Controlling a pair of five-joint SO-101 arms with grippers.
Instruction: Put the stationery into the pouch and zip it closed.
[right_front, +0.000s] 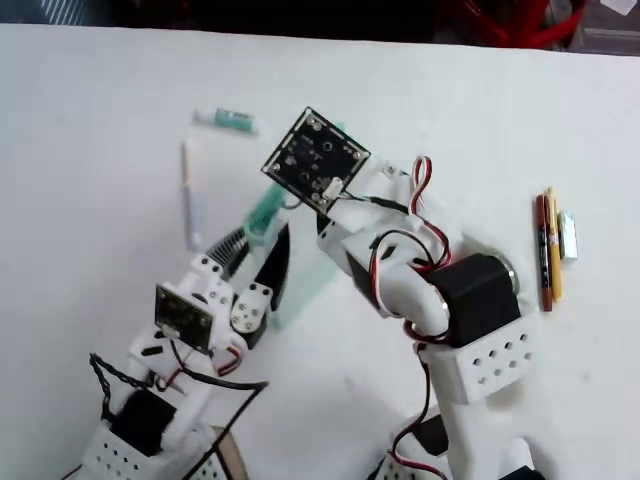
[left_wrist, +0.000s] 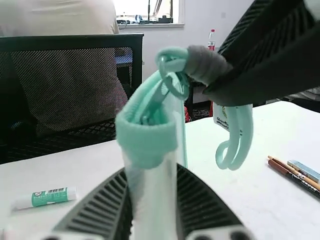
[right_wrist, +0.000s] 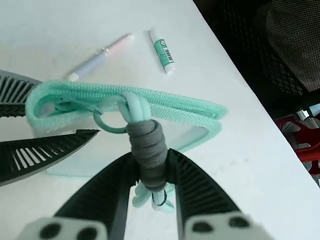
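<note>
From the high view, the left arm is folded low at the near edge of the bench (right_front: 90, 90). Its end effector (right_front: 258, 238) points away from the base and meets the teal-edged pouch (right_front: 305, 280). The right arm bends over the pouch from the other side, wrist camera uppermost. The stationery is all outside the pouch: a pen (right_front: 189, 200) and a glue stick (right_front: 226, 119) beyond it, pencils (right_front: 547, 250) and an eraser (right_front: 568, 236) well apart to the right.

In the left wrist view, the left end effector is clamped narrowly on one end of the pouch, holding it upright. The right end effector (left_wrist: 215, 74) pinches the grey-wrapped zip pull (left_wrist: 202, 64) above.

In the right wrist view, the right jaws are closed tight on that pull and the zip band seems to gape in a long loop.

The risks are these. A tug on the pull could drag the thin pouch out of the left jaws. The rounded pull could also slip free. With both end effectors occupied, letting go to fetch an item may let the mouth collapse.
</note>
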